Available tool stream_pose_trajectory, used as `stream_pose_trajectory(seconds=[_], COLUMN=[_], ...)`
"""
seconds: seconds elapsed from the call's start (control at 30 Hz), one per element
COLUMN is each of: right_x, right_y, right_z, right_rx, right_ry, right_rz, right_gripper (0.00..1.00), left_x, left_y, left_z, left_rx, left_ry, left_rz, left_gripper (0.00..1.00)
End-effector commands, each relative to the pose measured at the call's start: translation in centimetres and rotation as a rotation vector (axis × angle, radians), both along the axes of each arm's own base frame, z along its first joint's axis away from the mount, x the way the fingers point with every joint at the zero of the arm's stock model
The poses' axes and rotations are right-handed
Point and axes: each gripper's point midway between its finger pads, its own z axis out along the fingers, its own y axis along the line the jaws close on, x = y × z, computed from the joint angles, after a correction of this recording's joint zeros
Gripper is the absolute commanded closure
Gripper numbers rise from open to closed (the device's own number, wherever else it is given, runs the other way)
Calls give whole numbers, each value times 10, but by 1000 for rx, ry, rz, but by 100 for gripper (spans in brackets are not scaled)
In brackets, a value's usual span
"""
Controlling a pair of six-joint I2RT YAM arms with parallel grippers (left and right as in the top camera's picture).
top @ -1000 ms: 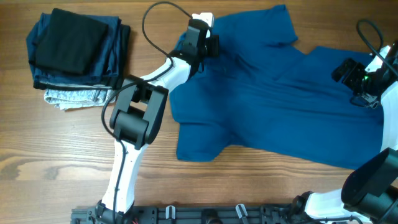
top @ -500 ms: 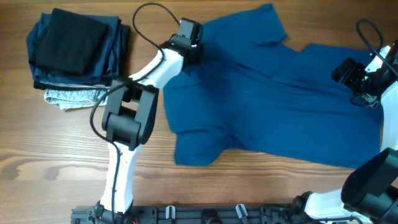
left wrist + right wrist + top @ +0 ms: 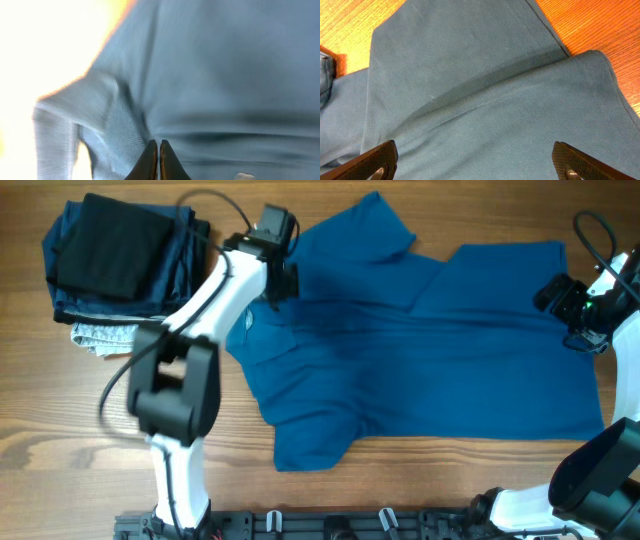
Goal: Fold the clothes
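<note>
Blown-out glare, motion blur in left-wrist view

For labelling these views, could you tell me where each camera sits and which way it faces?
Overhead: above the table, facing down; shirt, left arm, right arm.
Left wrist: on left arm, along the shut left gripper pinching shirt.
Right wrist: on right arm, down past open right gripper onto shirt, table.
Shared: all three show the shirt.
</note>
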Motion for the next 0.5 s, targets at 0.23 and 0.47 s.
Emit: stream_pose_trajectory(seconds=[0.23, 0.47], right_x=[5, 5], right_y=[2, 2], right_z=[7, 7], right_rx=[5, 5], right_ry=[-25, -25], right_rz=[3, 3], right_gripper=[1, 0], left_x=[57, 61], left_y=[-70, -110], left_z=[123, 66], left_rx=[-394, -437], left_ry=[-408, -332], left_rz=[-137, -179], left_gripper=[96, 96])
